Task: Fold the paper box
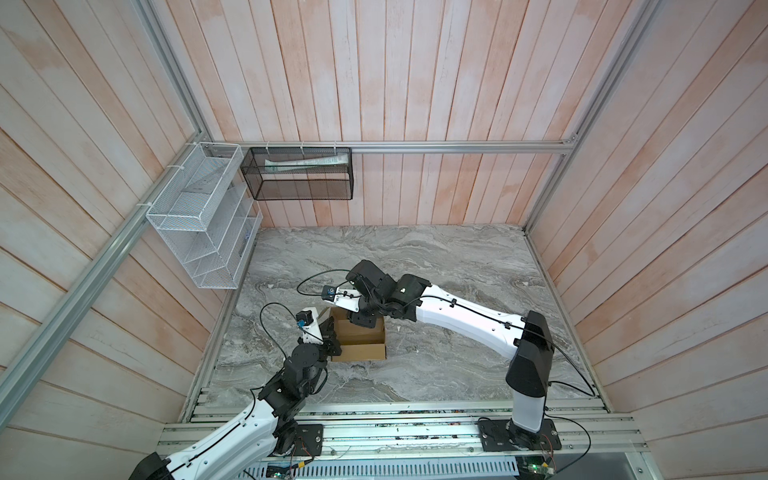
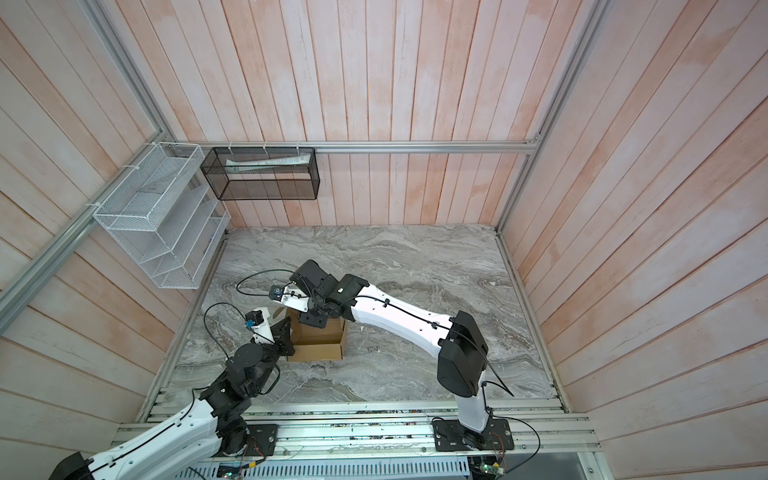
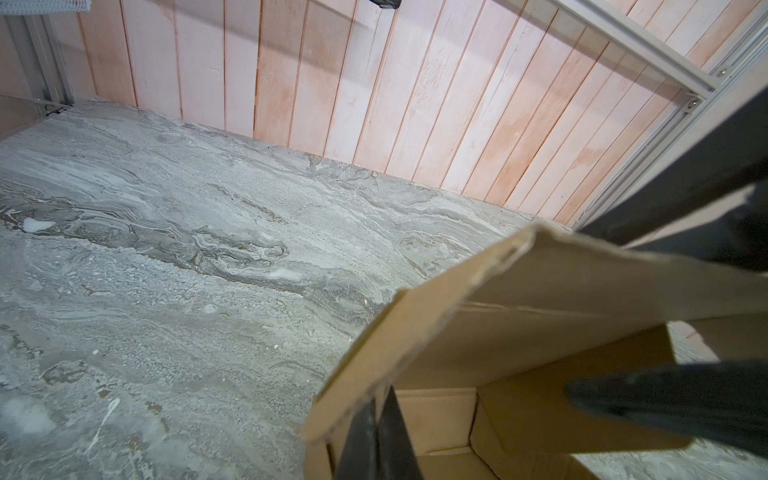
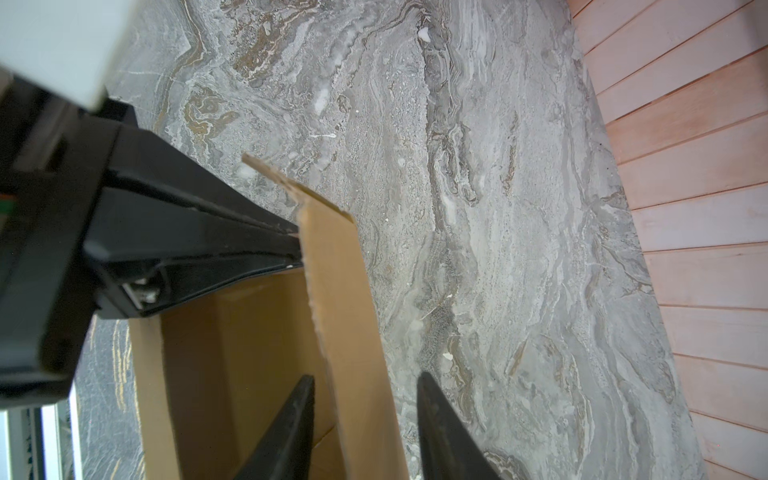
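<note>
On table [image 1: 457,270], paper box [image 1: 363,351] opens upward; long axis unclear.

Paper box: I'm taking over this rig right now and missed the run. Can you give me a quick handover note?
Left gripper: shut, tips at one end of a raised flap; I cannot tell whether it pinches it.
Right gripper: open, one finger inside the box and one outside, straddling the same flap.
Paper box: on the table, left of middle, with both grippers at the same raised flap.
Done: walls stand up, forming an open tray.
To do: probably fold this flap in, then close the box.
</note>
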You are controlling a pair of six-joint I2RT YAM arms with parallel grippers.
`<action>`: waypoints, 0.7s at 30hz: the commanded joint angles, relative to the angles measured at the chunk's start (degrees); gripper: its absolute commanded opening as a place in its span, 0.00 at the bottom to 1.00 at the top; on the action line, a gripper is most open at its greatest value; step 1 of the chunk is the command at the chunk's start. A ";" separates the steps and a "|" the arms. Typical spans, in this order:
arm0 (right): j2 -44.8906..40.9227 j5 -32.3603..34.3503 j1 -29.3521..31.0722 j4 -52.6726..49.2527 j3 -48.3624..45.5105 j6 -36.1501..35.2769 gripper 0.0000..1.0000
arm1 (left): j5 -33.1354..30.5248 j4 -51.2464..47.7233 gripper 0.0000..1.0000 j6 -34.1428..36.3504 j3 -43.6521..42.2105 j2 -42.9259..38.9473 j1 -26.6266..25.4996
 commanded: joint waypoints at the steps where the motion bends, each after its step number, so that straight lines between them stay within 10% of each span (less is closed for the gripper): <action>1: 0.90 -1.58 -0.23 -2.05 1.78 -0.45 0.35 | -0.38 -3.58 0.00 0.52 -0.81 -0.09 -0.37; 21: -0.63 -4.80 0.48 0.84 -5.77 2.27 0.10 | 0.27 -8.18 0.11 -2.36 -1.00 -5.69 -0.38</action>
